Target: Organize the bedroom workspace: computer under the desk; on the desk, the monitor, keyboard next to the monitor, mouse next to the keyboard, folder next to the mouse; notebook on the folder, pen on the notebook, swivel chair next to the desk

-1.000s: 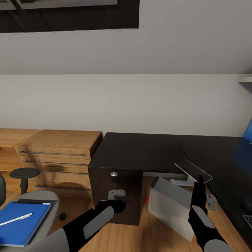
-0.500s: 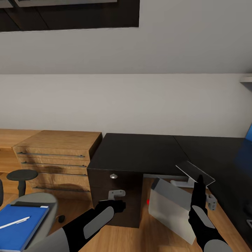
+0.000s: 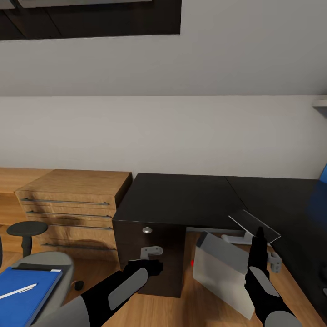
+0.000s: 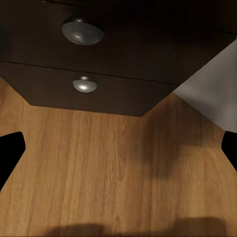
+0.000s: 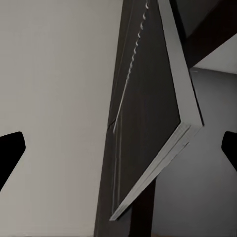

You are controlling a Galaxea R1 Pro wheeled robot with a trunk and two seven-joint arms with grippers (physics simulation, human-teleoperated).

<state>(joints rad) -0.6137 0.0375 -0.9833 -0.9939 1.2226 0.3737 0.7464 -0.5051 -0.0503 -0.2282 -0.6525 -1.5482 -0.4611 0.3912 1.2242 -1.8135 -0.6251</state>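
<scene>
Both grippers, left (image 3: 156, 266) and right (image 3: 260, 234), gaping, empty; computer (image 3: 222, 272) under desk (image 3: 181, 197); next likely fetch folder (image 3: 22, 295).

desk (image 3: 181, 197) top: partly free | under desk: computer (image 3: 222, 272) blocks, seemingly tilted

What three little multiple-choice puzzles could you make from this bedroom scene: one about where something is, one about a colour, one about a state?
1. Where does the white pen lie?
A. on the blue folder
B. on the black desk
C. on the floor

2. What colour is the desk top?
A. white
B. black
C. light wood

3. How does the grey computer case stand?
A. flat on the desk
B. tilted on the floor
C. inside a drawer

Answers: 1 A, the pen rests on the folder atop the chair. 2 B, the top is black. 3 B, it leans beside the drawer unit.
</scene>
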